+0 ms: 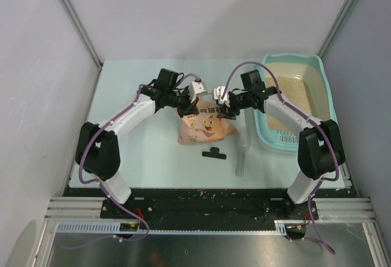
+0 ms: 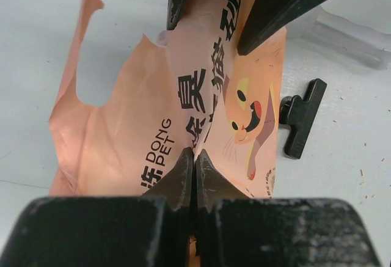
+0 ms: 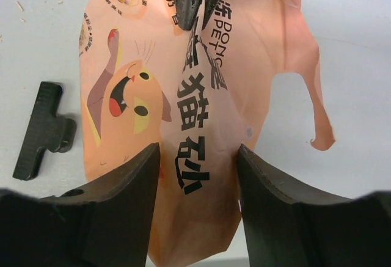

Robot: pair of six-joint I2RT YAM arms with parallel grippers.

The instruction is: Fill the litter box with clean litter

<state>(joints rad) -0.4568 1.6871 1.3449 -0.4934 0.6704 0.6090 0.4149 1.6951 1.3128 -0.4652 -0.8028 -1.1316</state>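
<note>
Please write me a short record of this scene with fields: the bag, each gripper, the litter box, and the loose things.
bag: peach-pink, cartoon cat, middle of the table
left gripper: shut on the bag's edge
right gripper: open, one finger on each side of the bag
litter box: teal, far right, beige litter inside
black clip: lying just nearer than the bag
clear scoop: lying between bag and litter box

Pale green surface (image 1: 122,157). Teal litter box (image 1: 292,59) at 3 o'clock. Peach cat bag (image 1: 204,129) at centre. Black clip (image 1: 214,153) just beside it at 6. Clear scoop (image 1: 242,151) between clip and box.
</note>
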